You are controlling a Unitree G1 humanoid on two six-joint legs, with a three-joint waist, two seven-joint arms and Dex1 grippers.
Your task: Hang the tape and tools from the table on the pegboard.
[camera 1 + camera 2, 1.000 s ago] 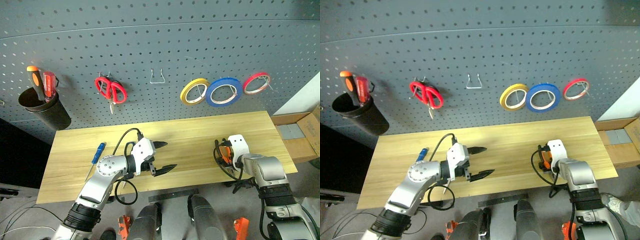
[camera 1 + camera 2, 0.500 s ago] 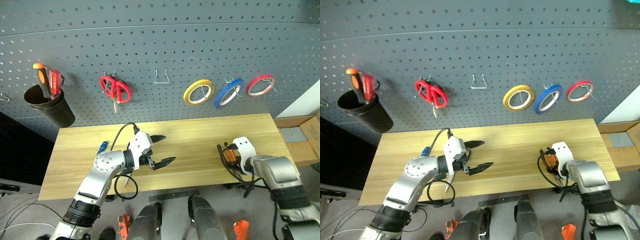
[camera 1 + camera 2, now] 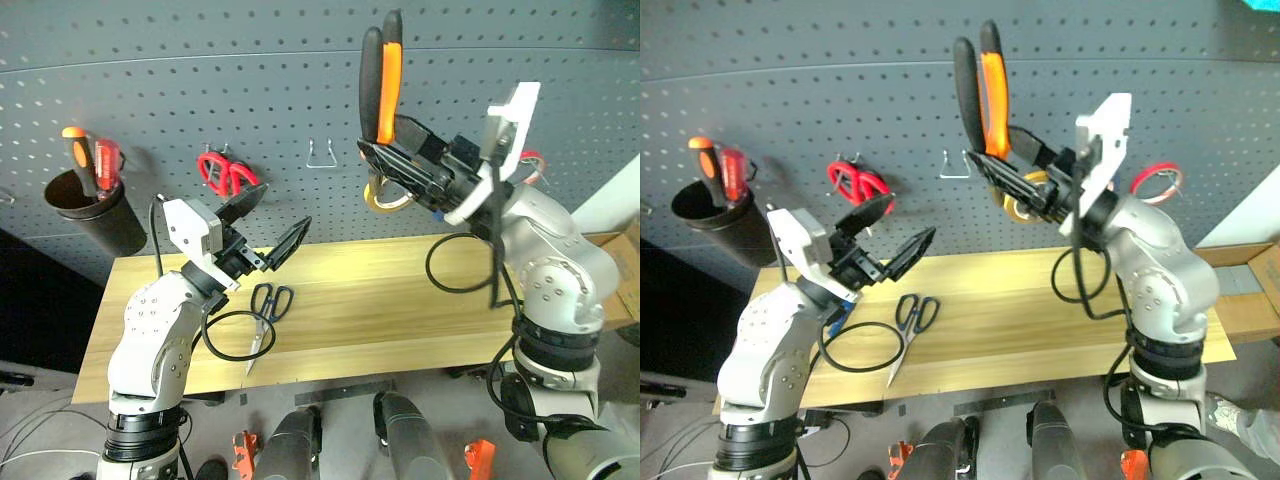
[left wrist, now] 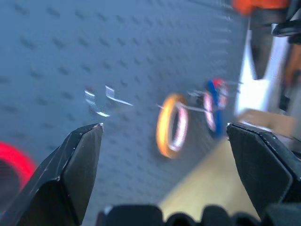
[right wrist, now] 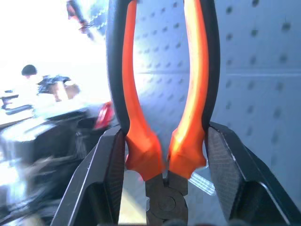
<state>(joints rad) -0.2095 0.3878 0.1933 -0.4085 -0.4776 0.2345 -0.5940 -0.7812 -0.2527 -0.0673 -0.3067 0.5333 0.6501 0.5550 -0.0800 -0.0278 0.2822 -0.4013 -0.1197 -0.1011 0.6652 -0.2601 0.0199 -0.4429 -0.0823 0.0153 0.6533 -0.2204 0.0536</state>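
My right gripper [image 3: 396, 150] is raised in front of the pegboard [image 3: 200, 80], shut on the orange-and-black pliers [image 3: 382, 85]. Their handles point up between the fingers [image 5: 110, 174]. My left gripper [image 3: 283, 207] hangs open and empty above the table [image 3: 400, 300], aimed at the board. The dark-handled scissors [image 3: 268, 303] lie flat on the wood just below it. A blue bit of the screwdriver [image 3: 834, 322] peeks out from behind my left arm. The blue tape [image 4: 216, 110] hangs on a hook between the yellow roll [image 4: 170, 125] and the red roll [image 3: 531, 162].
Red-handled scissors [image 3: 225, 172] hang left of an empty wire hook [image 3: 322, 155]. A black cup [image 3: 85, 205] at the board's left holds orange and red handles. A black cable [image 3: 225, 338] loops over the table beside the scissors.
My right arm has swung up from the table's right end with the pliers in its grip. My left gripper rose and tilted up, still open, uncovering the scissors. The camera hardly shifted.
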